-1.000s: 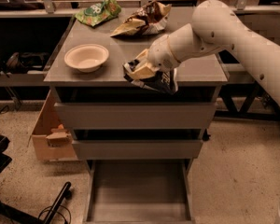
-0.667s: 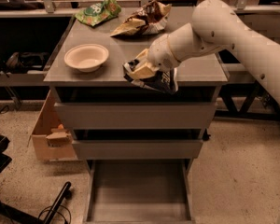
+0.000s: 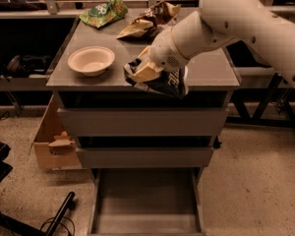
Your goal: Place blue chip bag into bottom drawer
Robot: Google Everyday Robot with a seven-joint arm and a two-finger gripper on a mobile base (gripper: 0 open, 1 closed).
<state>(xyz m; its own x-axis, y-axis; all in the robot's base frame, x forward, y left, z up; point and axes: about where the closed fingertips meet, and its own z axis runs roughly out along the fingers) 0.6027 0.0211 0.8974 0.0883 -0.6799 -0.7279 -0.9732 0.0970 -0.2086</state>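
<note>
The blue chip bag (image 3: 166, 84), dark navy with white lettering, hangs crumpled at the front edge of the cabinet top (image 3: 206, 68). My gripper (image 3: 143, 72) is shut on the bag's left side and holds it partly over the edge, with my white arm reaching in from the upper right. The bottom drawer (image 3: 146, 200) is pulled open below, and its flat grey floor is bare. The two upper grey drawers are closed.
A white bowl (image 3: 91, 59) sits on the left of the cabinet top. A green bag (image 3: 103, 12) and a brown-and-tan bag (image 3: 148, 21) lie at the back. A cardboard box (image 3: 51, 144) stands on the floor to the left. Cables and a dark stand lie bottom left.
</note>
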